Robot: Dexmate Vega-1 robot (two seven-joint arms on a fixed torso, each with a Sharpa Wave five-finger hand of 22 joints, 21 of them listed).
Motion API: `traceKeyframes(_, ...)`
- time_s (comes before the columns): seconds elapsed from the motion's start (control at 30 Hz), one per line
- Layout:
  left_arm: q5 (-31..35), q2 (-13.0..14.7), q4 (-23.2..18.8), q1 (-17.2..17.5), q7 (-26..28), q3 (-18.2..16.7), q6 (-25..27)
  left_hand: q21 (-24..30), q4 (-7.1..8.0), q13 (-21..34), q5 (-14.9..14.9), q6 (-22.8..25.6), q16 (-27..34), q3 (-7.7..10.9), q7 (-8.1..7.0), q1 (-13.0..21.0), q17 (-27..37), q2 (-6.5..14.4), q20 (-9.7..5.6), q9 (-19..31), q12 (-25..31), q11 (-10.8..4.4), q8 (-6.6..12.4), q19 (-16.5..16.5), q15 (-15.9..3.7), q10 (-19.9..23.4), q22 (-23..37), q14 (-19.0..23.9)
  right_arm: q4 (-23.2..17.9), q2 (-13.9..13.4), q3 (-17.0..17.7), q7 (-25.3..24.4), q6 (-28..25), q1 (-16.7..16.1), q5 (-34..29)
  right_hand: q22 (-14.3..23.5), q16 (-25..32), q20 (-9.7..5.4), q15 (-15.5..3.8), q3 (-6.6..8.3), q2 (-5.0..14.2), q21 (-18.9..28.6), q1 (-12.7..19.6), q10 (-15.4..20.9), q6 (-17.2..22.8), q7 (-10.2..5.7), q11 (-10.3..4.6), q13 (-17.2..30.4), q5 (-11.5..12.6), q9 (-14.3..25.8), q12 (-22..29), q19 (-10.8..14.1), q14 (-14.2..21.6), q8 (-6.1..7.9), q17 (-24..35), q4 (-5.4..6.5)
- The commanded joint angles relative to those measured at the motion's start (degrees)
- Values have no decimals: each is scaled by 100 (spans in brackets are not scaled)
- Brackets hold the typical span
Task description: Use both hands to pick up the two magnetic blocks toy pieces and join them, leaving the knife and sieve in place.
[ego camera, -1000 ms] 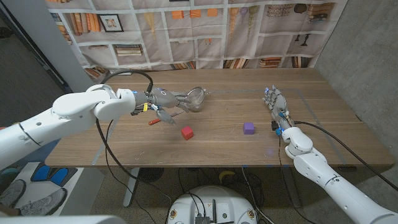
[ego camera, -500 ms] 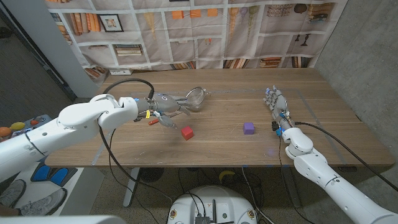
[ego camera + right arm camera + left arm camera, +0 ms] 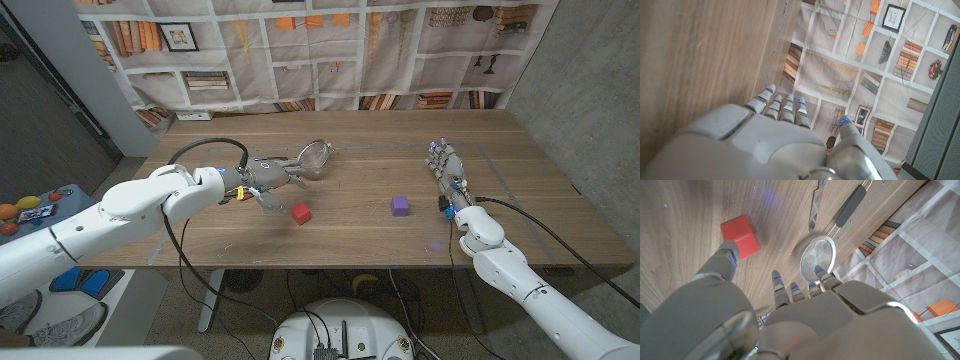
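The left hand (image 3: 262,182), fingers spread and empty, should descend onto the red block (image 3: 301,212) just beside it, thumb on one side. The right hand (image 3: 447,170), also open, waits near the purple block (image 3: 400,206). The sieve (image 3: 314,157) and the knife (image 3: 816,205) lie close behind on the surface (image 3: 350,240); avoid touching them.

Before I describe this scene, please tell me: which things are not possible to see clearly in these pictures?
- Knife: in the head view the left hand covers it; in the left wrist view the picture's edge cuts off its handle.
- Sieve: in the head view its handle runs behind the left hand.
- Red block: whether a fingertip touches it, cannot tell in either view.
- Purple block: too small to show any magnet face.
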Motion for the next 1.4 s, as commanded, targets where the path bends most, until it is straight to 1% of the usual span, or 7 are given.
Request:
traceKeyframes(0.03, 93, -190, 192, -92, 132, 244, -60, 31, 2, 22, -20, -34, 27, -21, 2, 59, 10, -24, -185, 12, 21, -11, 0, 10, -77, -57, 17, 10, 10, 11, 40, -22, 27, -36, 28, 28, 15, -118, -19, -16, 177, -14, -14, -4, 14, -39, -12, -5, 11, 19, -3, 67, -12, 27, -2, -10)
traceKeyframes(0.3, 315, -216, 287, -183, 186, 411, -201, 30, 1, 22, -29, -28, 38, -39, 0, 87, 11, -43, -176, 13, 32, -13, 17, 4, -66, -54, 18, 36, 49, 19, 58, -7, 83, -28, 27, 28, 16, -110, -17, -21, 192, -16, -10, -6, 17, -47, -18, -4, 12, 19, -3, 83, -21, 27, -6, -13)
traceKeyframes(0.6, 541, -310, 310, -112, 337, 487, -58, 38, 0, 22, -36, -10, 56, -55, 21, 127, 13, -56, -161, 13, 51, -20, 38, 19, -53, -25, 19, 91, 28, 3, 81, -24, 74, -50, 35, 29, 22, -109, -15, -31, 203, -23, -13, -4, 20, -52, -20, -4, 12, 19, -2, 85, -17, 27, -8, -12)
traceKeyframes(0.7, 670, -341, 322, -96, 415, 527, -13, 50, 0, 23, -38, 3, 65, -61, -5, 153, 13, -59, -152, 14, 58, -30, 50, 49, -50, -12, 19, 125, 39, 1, 85, 2, 88, -50, 48, 29, 23, -108, -19, -33, 206, -24, -12, -5, 23, -52, -24, -4, 12, 19, -2, 90, -18, 28, -10, -14)
traceKeyframes(0.93, 896, -412, 348, -53, 548, 598, 127, 69, -2, 23, -42, 3, 90, -74, -4, 206, 13, -65, -136, 15, 80, -44, 62, 108, -46, 44, 21, 222, 78, 21, 90, 28, 130, -46, 65, 29, 26, -111, -19, -38, 214, -23, -10, -3, 24, -49, -26, -4, 12, 19, -1, 105, -18, 27, -12, -16)
traceKeyframes(1.07, 933, -465, 372, -11, 622, 621, 229, 78, -3, 24, -45, 25, 108, -87, 4, 255, 13, -72, -112, 16, 101, -79, 81, 146, -69, 107, 22, 312, 64, 26, 94, -6, 123, -59, 57, 29, 28, -111, -19, -42, 219, -24, -10, -4, 26, -49, -29, -4, 12, 19, -2, 114, -17, 27, -14, -16)
traceKeyframes(1.4, 998, -543, 473, -42, 724, 742, 241, 93, -4, 25, -48, 131, 110, -112, 33, 349, 13, -81, -94, 19, 121, -88, 137, 224, -106, 199, 25, 411, 54, 31, 111, -23, 156, -84, 53, 29, 34, -100, -22, -51, 233, -26, -11, 1, 36, -55, -28, -4, 13, 19, 1, 130, -15, 29, -16, -16)
